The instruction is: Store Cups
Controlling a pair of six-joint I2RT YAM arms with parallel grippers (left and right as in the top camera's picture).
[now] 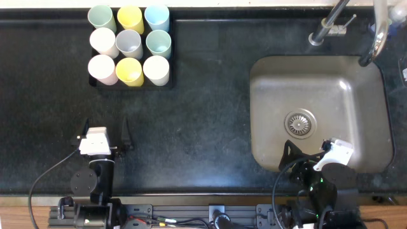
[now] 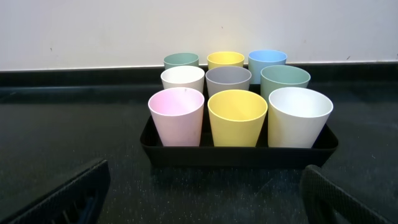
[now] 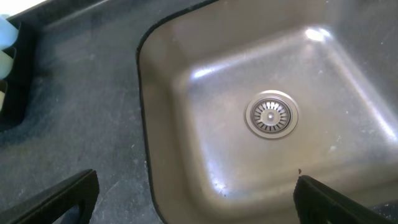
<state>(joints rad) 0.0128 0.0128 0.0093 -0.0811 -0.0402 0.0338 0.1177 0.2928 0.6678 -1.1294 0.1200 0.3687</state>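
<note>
**Desk:** What's on your left side?

**Me:** My left gripper (image 1: pixel 106 129) hovers near the front edge of the dark speckled stone worktop (image 1: pixel 203 127). Its fingers are spread wide and hold nothing. Ahead of it and well apart, I see the shallow black rectangular plastic tray (image 2: pixel 239 155) against the back wall. It holds nine tapered plastic cups (image 1: pixel 130 43), all upright, in three rows of three.

**Desk:** Which cup sits where?

**Me:** I'm reading each row from the left.
- **Nearest row:** the pale pink cup (image 2: pixel 177 118), the front yellow cup (image 2: pixel 237 118) and the front white cup (image 2: pixel 300 118).
- **Middle row:** the middle white cup (image 2: pixel 183 78), the grey cup (image 2: pixel 228 79) and the middle green cup (image 2: pixel 285 79).
- **Back row:** the back green cup (image 2: pixel 181 60), the back yellow cup (image 2: pixel 225 60) and the light blue cup (image 2: pixel 267 60).

They stand packed close together. I can't tell whether neighbouring cups actually touch.

**Desk:** And further right?

**Me:** There's the stainless steel sink basin (image 1: pixel 356 95), with a round metal drain strainer (image 1: pixel 300 123) in its floor and a metal faucet (image 1: pixel 332 22) behind it. My right gripper (image 1: pixel 302 156) hangs over the basin's near wall. It is released, with its fingers far apart and nothing in them. Its wrist camera looks down on the strainer.
</note>
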